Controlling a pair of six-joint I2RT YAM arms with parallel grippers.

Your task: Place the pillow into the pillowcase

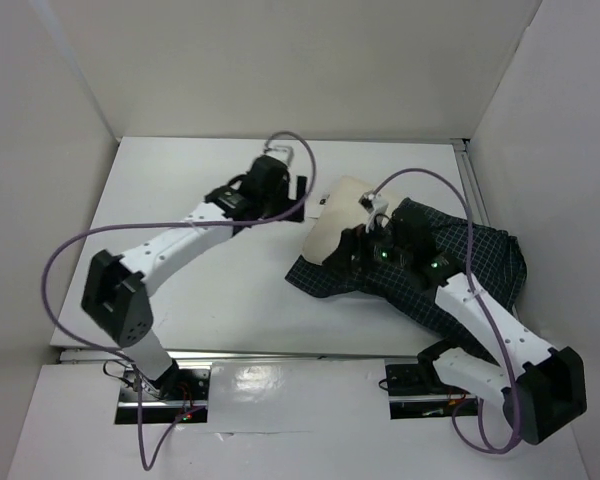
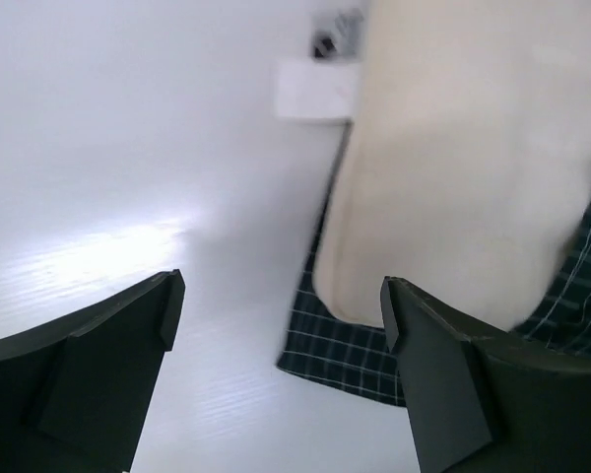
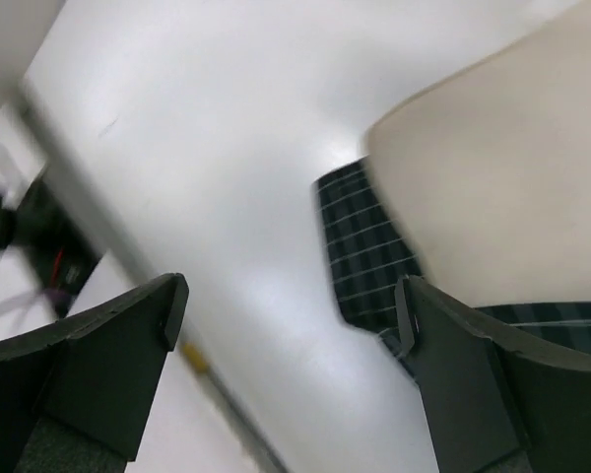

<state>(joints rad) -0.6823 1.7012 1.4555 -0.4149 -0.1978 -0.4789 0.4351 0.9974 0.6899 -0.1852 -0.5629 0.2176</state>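
Top external: cream pillow (image 1: 335, 218) apparently half inside crumpled navy-checked pillowcase (image 1: 488, 262).

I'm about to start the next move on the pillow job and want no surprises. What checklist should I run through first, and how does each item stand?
1. Left pincer open with nothing between its fingers: ok.
2. Right pincer open with nothing between its fingers: ok.
3. Pillow fully inside the pillowcase: not ok, its cream end sticks out of the opening.
4. Pillowcase edge beside the exposed pillow end in view for a grasp: ok, seen from both wrists.
5. Pillow and pillowcase resting on the table, not hanging over an edge: not ok, the pillowcase reaches over the right edge.
6. How deep the pillow reaches inside: cannot tell, the cloth hides it.
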